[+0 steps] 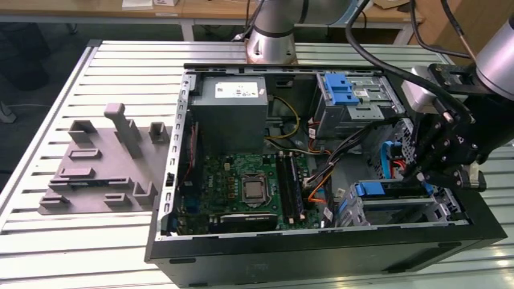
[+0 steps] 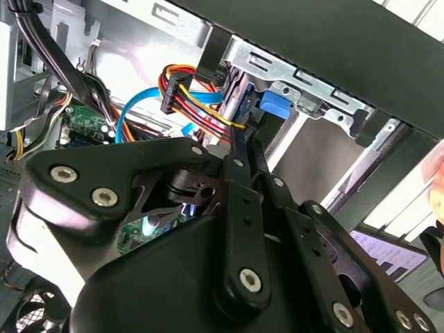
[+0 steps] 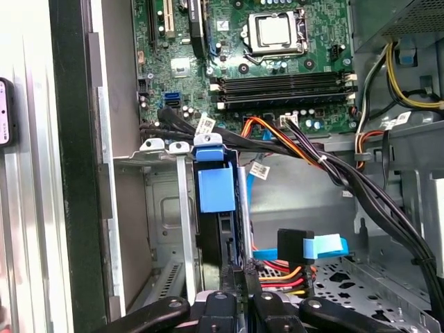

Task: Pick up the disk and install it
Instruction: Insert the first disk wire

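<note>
Claw (image 3: 246, 277) fingers together, tips right at the disk (image 3: 211, 191), which stands on edge in the drive cage (image 3: 161, 147) at the case (image 1: 321, 256) corner; looks like the seating step, needs a square push with loose cables (image 3: 291, 244) kept clear.

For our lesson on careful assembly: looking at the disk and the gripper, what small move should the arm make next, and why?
Probably a short, slow push deeper into the metal cage. The disk, in its blue carrier, stands inside it, and the gripper sits close at the disk's edge; whether the disk is fully seated cannot be seen.
</note>
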Controlling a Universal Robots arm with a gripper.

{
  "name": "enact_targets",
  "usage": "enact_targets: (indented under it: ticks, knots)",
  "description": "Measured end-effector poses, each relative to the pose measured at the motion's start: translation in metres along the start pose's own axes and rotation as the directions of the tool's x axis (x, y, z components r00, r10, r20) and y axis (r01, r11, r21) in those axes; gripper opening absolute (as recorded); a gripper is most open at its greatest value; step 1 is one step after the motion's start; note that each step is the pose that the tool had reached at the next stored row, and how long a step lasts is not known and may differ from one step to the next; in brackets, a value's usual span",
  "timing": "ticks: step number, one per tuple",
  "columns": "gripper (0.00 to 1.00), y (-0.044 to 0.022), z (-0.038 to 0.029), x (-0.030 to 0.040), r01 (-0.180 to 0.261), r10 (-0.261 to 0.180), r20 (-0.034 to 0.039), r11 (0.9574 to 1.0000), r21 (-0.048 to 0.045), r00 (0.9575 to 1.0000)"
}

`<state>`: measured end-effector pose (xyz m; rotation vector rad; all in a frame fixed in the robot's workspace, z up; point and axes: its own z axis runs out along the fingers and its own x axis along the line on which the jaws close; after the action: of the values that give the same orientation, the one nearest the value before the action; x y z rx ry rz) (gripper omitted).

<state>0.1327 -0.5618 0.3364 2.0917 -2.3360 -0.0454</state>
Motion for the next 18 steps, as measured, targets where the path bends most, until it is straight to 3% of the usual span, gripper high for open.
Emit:
enact_targets:
  ticks: [18]
  knots:
    - [0.16, -0.0008, 0.0060, 0.0000, 0.000, 0.000, 0.0005, 1.0000, -0.0061, 1.0000]
